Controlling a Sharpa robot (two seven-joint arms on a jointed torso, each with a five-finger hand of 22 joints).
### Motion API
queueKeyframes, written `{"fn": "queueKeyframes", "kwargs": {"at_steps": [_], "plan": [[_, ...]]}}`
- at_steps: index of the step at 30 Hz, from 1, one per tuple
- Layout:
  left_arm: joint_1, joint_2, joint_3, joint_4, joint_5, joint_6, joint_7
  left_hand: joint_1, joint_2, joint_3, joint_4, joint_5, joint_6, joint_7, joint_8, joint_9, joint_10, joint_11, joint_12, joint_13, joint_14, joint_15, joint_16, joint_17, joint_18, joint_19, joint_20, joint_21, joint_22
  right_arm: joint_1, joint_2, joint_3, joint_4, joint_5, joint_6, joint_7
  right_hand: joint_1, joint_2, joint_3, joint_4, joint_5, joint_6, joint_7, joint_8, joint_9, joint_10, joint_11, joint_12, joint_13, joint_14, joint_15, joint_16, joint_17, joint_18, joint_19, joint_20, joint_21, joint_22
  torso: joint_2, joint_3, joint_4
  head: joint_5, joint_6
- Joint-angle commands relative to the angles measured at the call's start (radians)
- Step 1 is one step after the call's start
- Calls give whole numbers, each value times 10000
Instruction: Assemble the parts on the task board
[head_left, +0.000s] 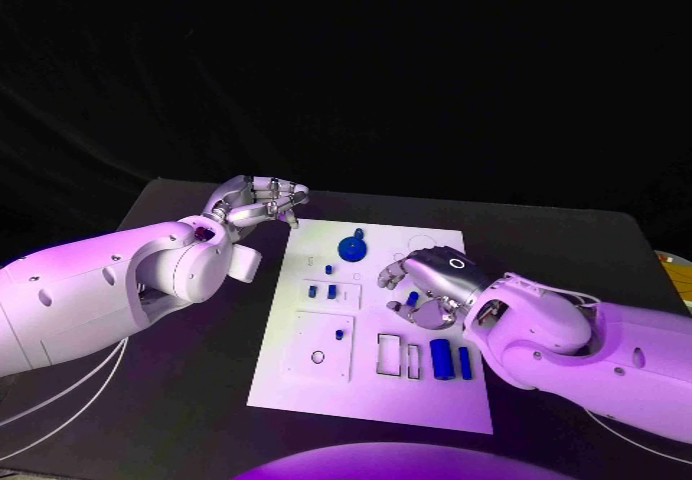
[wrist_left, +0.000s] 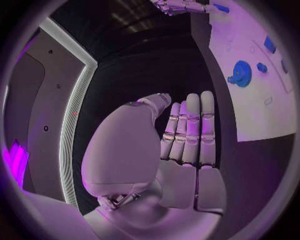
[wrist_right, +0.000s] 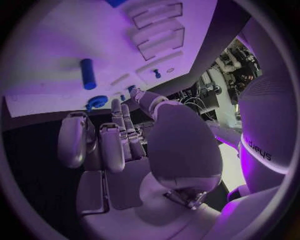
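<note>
The right hand (head_left: 427, 285) was positioned over the middle of the white task board (head_left: 289, 392), palm down with fingers curled, and a small blue peg (head_left: 413, 299) showed between its fingertips; the peg was on the board below, and the hand was not yet holding it. In the right wrist view the same hand (wrist_right: 119, 150) had its fingers drawn in close over the board (wrist_right: 50, 50), with a blue cylinder (wrist_right: 87, 74) lying loose on the surface beyond it. The left hand (head_left: 263, 205) rested off the board's far left corner, above the black tabletop (head_left: 173, 400), holding nothing; the left wrist view showed its fingers (wrist_left: 190, 130) straight and side by side, the palm flat and empty. On the board, a round blue disc (head_left: 355, 244) lay near the far edge, small blue pieces (head_left: 332, 291) stood in the slots left of centre, and two blue bars (head_left: 450, 359) lay flat on the surface at the near right beside two unfilled frames (head_left: 389, 354). Judgement: the step in hand was the reach for one small peg by the right hand, with assembly partly done. The next move would call for closing the fingers around the peg to grasp it; which socket was intended could not be determined.
</note>
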Motion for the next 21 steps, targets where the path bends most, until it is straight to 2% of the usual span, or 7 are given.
{"fn": "queueKeyframes", "kwargs": {"at_steps": [1, 5, 6, 7, 8, 13, 21], "plan": [[5, 12, 6, 18, 42, 206, 47, 63, -6, -12, -33, 35, -66, -1, 54, 16, -66, 10, 10, -13, -73, 31, -69, -16, 31, -40, 43, -25, 5, 114, -254, -2, -85, 763, 1164, 171, -10, -24, -538, 120, 102, -165, -25, -128, -66, -305, 12, 59, -110, 343, 70, -69, -103, 222, -162, -8, -484, 1132, 1, -1, -13, -65, 44], [5, 16, 5, 11, 42, 205, 51, 63, -6, -12, -33, 35, -66, -1, 54, 16, -66, 10, 10, -13, -73, 31, -69, -16, 31, -40, 43, -25, 5, 201, -450, 2, -180, 704, 1702, 224, 468, 349, -2003, 392, 104, -294, -202, -294, -176, -825, 119, 163, -419, 219, 140, -254, -455, 348, -371, 61, -1341, 762, 15, 13, -6, -62, 55], [5, 18, 4, 10, 42, 207, 52, 63, -6, -12, -33, 35, -66, -1, 54, 16, -66, 10, 10, -13, -73, 31, -69, -16, 31, -40, 43, -25, 5, 211, -473, 2, -195, 664, 1783, 230, 579, 422, -2266, 455, 104, -299, -220, -317, -196, -875, 131, 207, -472, 207, 145, -275, -496, 358, -379, 71, -1422, 723, 16, 14, 1, -66, 52], [5, 19, 4, 9, 42, 210, 52, 63, -6, -12, -33, 35, -66, -1, 54, 16, -66, 10, 10, -13, -73, 31, -69, -16, 31, -40, 43, -25, 5, 221, -491, 2, -215, 611, 1866, 233, 579, 422, -2266, 455, 104, -299, -220, -317, -196, -875, 131, 207, -472, 207, 145, -275, -496, 358, -379, 71, -1422, 723, 19, 14, 11, -71, 47], [5, 20, 4, 8, 42, 212, 52, 63, -6, -12, -33, 35, -66, -1, 54, 16, -66, 10, 10, -13, -73, 31, -69, -16, 31, -40, 43, -25, 5, 226, -496, 2, -227, 584, 1908, 234, 854, 587, -2763, 611, 109, -267, -237, -354, -240, -951, 134, 331, -587, 210, 153, -275, -508, 361, -350, 76, -1487, 683, 19, 13, 13, -69, 48], [5, 27, 3, 2, 42, 227, 49, 63, -6, -12, -33, 35, -66, -1, 54, 16, -66, 10, 10, -13, -73, 31, -69, -16, 31, -40, 43, -25, 5, 240, -451, -3, -348, 370, 2088, 209, 1179, 771, -2873, 704, 113, -135, -236, -347, -278, -807, 80, 556, -653, 243, 110, -244, -464, 351, -281, 46, -1444, 689, 16, 2, 21, -70, 51], [5, 16, 3, 2, 42, 230, 39, 63, -6, -12, -33, 35, -66, -1, 54, 16, -66, 10, 10, -13, -73, 31, -69, -16, 31, -40, 43, -25, 5, 232, -339, -15, -426, 271, 2046, 224, 1393, 886, -2712, 890, 95, 176, -211, -303, -343, -310, -67, 936, -705, 285, -17, -233, -449, 274, -66, -64, -1037, 839, 15, -6, 21, -56, 29]]}}
